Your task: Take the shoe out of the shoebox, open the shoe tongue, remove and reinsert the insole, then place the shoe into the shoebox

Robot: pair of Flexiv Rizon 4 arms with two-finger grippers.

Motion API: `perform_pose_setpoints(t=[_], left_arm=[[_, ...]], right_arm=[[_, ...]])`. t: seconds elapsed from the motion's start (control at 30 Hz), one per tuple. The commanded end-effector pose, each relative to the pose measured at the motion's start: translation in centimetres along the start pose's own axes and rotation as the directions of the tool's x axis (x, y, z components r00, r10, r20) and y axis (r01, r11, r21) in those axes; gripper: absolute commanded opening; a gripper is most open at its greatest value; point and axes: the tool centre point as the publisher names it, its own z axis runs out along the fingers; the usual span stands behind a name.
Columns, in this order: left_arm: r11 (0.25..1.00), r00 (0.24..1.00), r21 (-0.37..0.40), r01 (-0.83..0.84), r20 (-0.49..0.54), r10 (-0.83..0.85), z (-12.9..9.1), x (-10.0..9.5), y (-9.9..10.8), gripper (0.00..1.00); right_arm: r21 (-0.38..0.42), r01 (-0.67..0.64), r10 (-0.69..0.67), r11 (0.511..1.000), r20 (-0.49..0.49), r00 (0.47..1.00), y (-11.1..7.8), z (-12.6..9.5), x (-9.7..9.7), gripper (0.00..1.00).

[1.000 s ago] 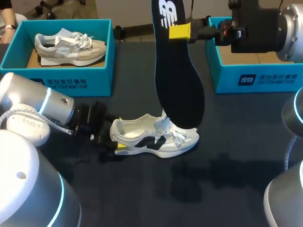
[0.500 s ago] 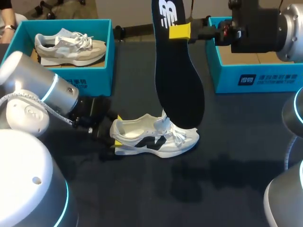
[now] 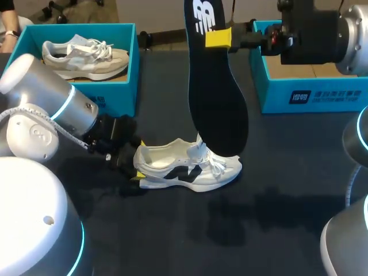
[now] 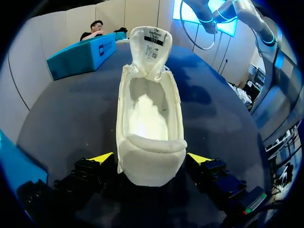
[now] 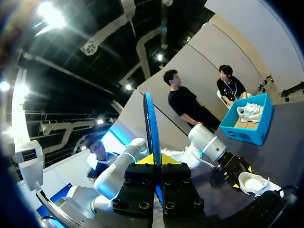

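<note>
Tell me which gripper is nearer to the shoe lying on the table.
Left. The left gripper sits at the heel of the shoe, one finger on each side. The right gripper is high above the table, shut on the insole.

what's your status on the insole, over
right gripper shut on insole, upright over shoe. left gripper open, fingers astride shoe heel. nothing in the way.

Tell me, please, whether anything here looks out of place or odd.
Only the insole stands out: it hangs upright in the air, pinched by the right gripper, over the empty shoe on the table. That fits the task.
</note>
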Motion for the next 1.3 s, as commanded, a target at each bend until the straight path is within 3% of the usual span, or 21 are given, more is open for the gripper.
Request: perform_pose_setpoints(t=[0.03, 0.53, 0.93, 1.3], left_arm=[[0.988, 1.0, -0.152, 0.007, -0.004, -0.008, -1.3, -0.1, -1.1, 1.0], [0.911, 1.0, -0.412, -0.003, 0.026, 0.015, -1.8, 0.2, -2.1, 1.0], [0.897, 0.999, -0.442, -0.02, 0.033, 0.039, -3.8, 0.1, -3.7, 1.0], [0.901, 0.998, -0.433, -0.024, 0.036, 0.044, -4.1, 0.7, -4.5, 1.0]], right_arm=[[-0.001, -0.002, 0.002, 1.0, 0.002, 1.0, 0.0, 0.3, 0.0, 0.0], [-0.001, -0.002, 0.002, 1.0, 0.002, 1.0, 0.0, 0.3, 0.0, 0.0], [-0.001, -0.002, 0.002, 1.0, 0.002, 1.0, 0.0, 0.3, 0.0, 0.0], [-0.001, -0.002, 0.002, 1.0, 0.002, 1.0, 0.0, 0.3, 0.0, 0.0]])
